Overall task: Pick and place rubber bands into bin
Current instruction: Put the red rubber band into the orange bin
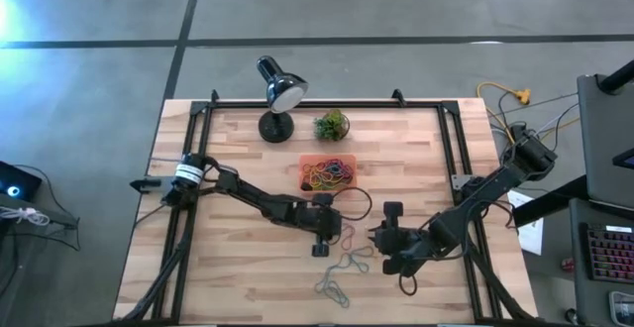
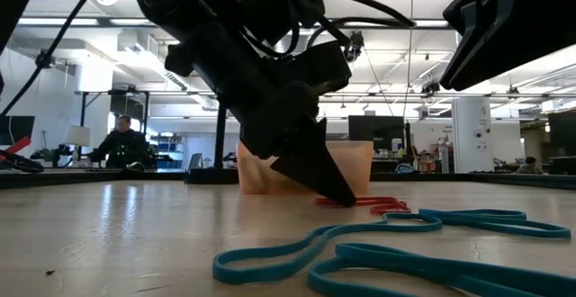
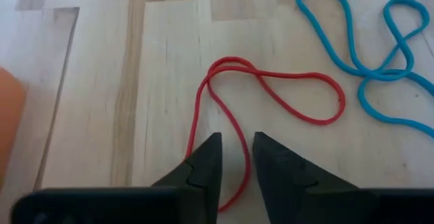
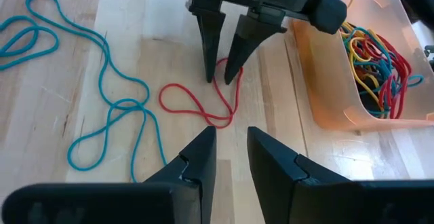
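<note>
While the left gripper [image 4: 223, 75] stands point-down on the table with its fingers slightly apart, one strand of the red band [image 3: 271, 91] runs through the gap between them and nothing is clamped. The likely failure is a missed pinch: the band lies flat against the wood, so fingers that shut a little high would slide over it, or catch one strand only and drag the loop sideways. It is also floppy, so it could hang up on the bin's near wall when carried over, or slip out partway.

The right gripper [image 4: 229, 157] hovers on the side of the red band away from the bin [image 4: 319, 81], fingers narrowly parted and empty. Both grippers crowd the same band, so a bump between them is a real risk.

The red band is a thin loop pinched into a loose figure of eight, lying just beside the bin. The bin already holds a tangle of red, yellow, green and blue bands [image 4: 376, 64]. Blue bands [image 4: 102, 95] lie in loose curls farther from the bin than the red one.
</note>
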You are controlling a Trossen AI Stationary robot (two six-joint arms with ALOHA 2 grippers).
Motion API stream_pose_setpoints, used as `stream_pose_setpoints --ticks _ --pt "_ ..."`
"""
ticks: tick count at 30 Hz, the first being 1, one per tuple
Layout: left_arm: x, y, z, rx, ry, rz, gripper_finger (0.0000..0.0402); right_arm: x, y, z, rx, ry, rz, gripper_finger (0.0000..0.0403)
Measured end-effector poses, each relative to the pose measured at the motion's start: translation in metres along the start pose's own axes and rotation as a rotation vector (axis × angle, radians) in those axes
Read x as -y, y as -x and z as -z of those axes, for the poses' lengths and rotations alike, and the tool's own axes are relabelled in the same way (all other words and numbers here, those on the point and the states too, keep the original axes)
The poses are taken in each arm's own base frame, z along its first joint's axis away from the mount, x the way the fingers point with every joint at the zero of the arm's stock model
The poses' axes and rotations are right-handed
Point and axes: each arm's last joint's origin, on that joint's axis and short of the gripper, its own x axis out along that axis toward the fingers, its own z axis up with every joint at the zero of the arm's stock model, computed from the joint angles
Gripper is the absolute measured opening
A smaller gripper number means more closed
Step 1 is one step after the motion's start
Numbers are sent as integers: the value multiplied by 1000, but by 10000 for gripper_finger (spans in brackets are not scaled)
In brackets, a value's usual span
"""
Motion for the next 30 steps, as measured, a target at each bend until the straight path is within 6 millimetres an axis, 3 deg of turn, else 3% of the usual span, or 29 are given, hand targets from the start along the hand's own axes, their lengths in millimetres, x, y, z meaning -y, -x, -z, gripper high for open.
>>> stream_pose_setpoints --ticks 5,11,20,24,30 --pt "-1 0 2 -37 35 14 102 0 0 0 0 -1 0 78" --pt "-6 2 11 -156 105 63 104 0 0 0 0 0 0 77" --pt "-7 3 11 -157 104 65 102 0 0 0 1 -1 -1 71" --pt "-7 4 10 -154 104 55 77 0 0 0 2 -2 -1 76" --pt "-8 4 10 -150 82 54 9 0 0 0 3 -2 -1 74"
